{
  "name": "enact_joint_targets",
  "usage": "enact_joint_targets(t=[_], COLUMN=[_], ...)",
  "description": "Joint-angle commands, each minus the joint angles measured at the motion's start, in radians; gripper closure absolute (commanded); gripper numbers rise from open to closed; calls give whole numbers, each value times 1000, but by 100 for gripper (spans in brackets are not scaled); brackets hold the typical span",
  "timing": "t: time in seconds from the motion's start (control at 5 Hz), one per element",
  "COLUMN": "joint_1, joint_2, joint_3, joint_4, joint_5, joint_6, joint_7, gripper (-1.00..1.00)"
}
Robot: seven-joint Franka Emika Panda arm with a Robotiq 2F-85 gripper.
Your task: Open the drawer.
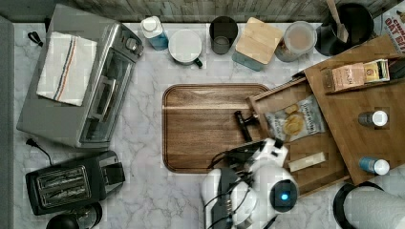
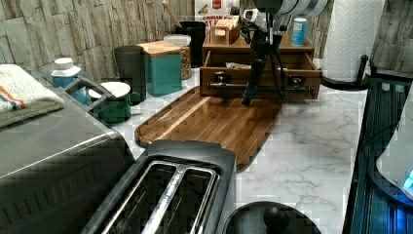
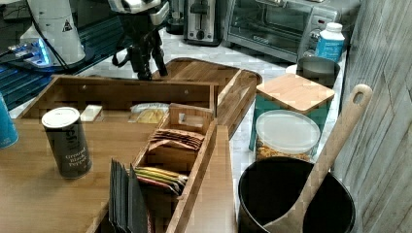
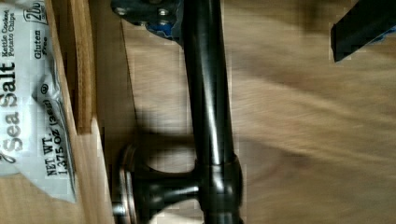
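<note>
Around the handle, spread fingers hold nothing; drawer open.

The wide brown wooden drawer stands pulled out over the edge of the rounded dark wooden cutting board, whose bare surface gives free room in front of the long black bar handle. Inside the drawer, a white chip bag and a pale flat bar occupy the floor. A teal canister with wooden lid flanks the drawer on the left view's left, a white paper towel roll on the left view's right.
</note>
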Motion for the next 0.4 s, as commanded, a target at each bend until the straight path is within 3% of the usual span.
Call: enact_joint_targets(t=[0.2,0.4], joint_1=[186,179], joint_2=[-178,-178], joint_3=[240,248], joint_4=[-240,-240], joint_5=[54,58], joint_6=[-22,-24], joint_7=[205,201], gripper=[-100,-100])
